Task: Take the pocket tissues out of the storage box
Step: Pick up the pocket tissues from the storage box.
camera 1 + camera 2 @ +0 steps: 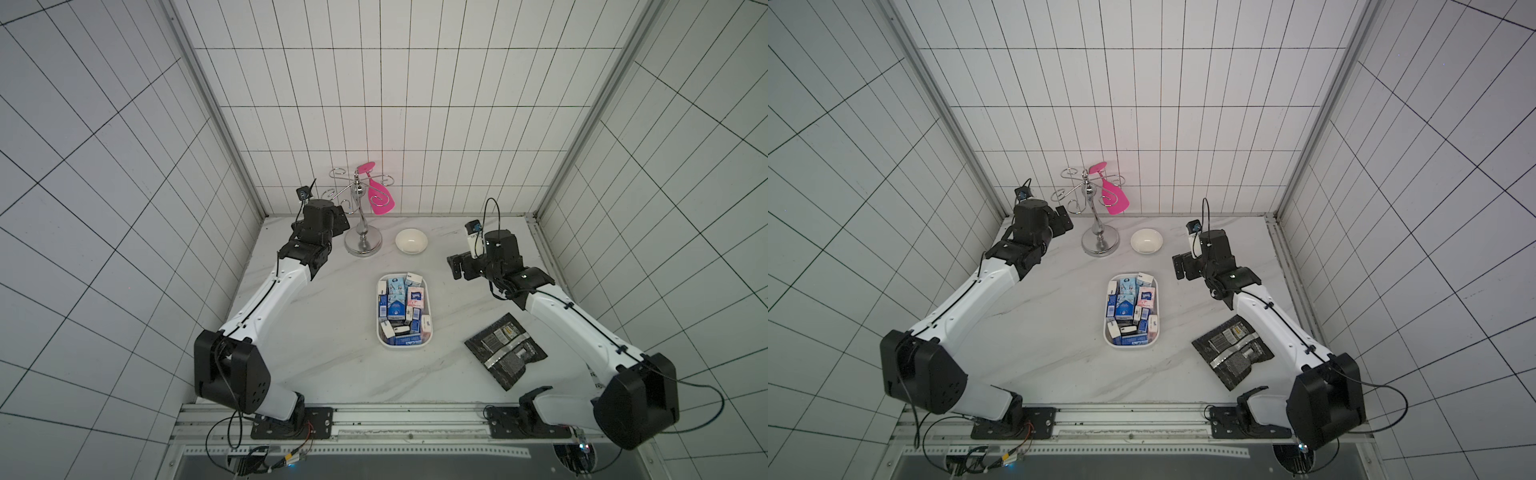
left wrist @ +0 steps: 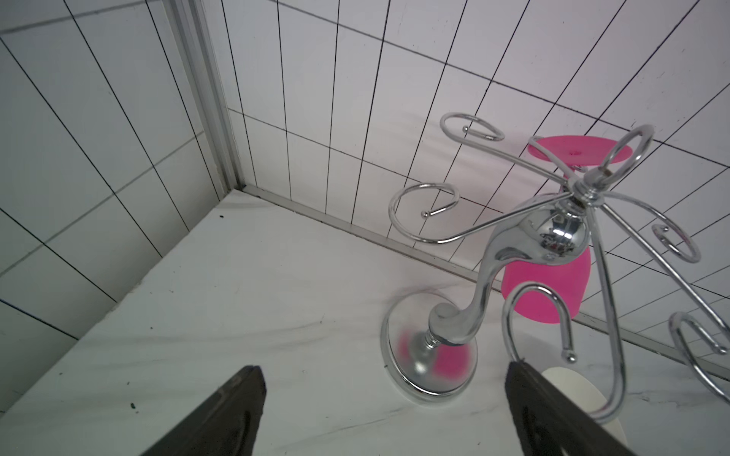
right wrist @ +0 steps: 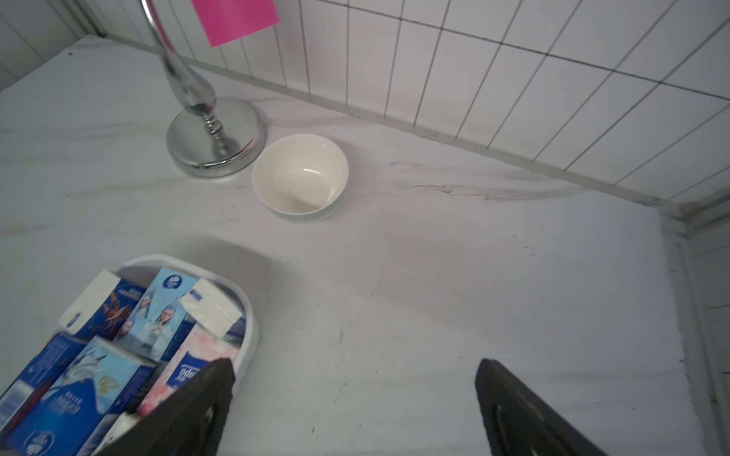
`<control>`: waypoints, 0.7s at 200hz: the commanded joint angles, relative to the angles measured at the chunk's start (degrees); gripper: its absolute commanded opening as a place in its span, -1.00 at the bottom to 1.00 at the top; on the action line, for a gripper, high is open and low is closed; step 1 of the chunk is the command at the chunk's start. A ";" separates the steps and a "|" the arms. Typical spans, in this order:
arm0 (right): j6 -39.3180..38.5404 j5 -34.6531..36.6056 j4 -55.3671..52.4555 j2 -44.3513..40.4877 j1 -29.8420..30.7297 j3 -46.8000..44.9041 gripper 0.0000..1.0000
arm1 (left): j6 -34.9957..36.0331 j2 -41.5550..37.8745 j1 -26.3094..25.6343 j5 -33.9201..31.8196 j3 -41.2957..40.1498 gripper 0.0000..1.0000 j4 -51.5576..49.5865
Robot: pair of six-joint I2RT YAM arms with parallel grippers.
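The right gripper (image 1: 455, 266) stands wide open and empty, its two fingers (image 3: 205, 398) well apart with only bare table (image 1: 324, 332) between them. It hangs just off the far right corner of the box (image 1: 405, 345). In the right wrist view one finger crosses in front of that corner's rim (image 3: 253, 316), but I can't tell whether it touches.

The tissues (image 1: 399, 307) all lie inside the box, heaped at odd angles in light blue, dark blue, pink and white wrappers. From this gripper they are just to its left and back toward the robot's base. Both top views show the box (image 1: 1129, 347) full and the tissues (image 1: 1127, 307) piled up to its rim.

Ahead of the right gripper and to its left sits a white bowl (image 3: 300, 173), and just past that the chrome rack (image 3: 215, 134). Behind it, alongside the right forearm, lie black and silver pouches (image 1: 505, 351).

The left gripper (image 2: 383, 367) is open too and holds nothing. It points at the rack (image 2: 430, 367), whose base is just in front of its fingertips. A pink cup (image 2: 545, 292) hangs upside down on the rack's far side. The box is well off from this gripper, to its right and back toward the base.
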 commanded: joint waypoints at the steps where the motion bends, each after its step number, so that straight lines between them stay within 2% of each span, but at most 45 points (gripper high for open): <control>1: -2.01 -5.93 -9.97 3.10 3.21 3.17 0.95 | -6.29 -1.25 0.17 9.77 -9.17 0.95 -4.46; 19: -4.19 -4.83 -11.42 6.11 6.62 3.71 0.95 | -5.58 -4.47 -1.29 10.14 -14.26 0.96 -0.28; 47: -5.81 -3.88 -11.27 11.56 8.16 5.49 0.93 | -1.90 -5.47 -6.67 -2.38 -17.17 0.95 -2.42; 70: -6.83 -3.07 -10.24 14.89 8.36 7.06 0.91 | -2.55 -5.40 -8.71 -8.40 -21.91 0.96 -1.05; 95: -8.48 -2.57 -8.94 17.68 8.40 9.34 0.86 | -3.92 -6.47 -8.78 -9.00 -26.83 0.96 2.22; 140: -11.44 -4.57 -8.77 23.71 8.45 16.17 0.65 | -3.44 -5.66 -8.82 -9.78 -26.78 0.96 2.96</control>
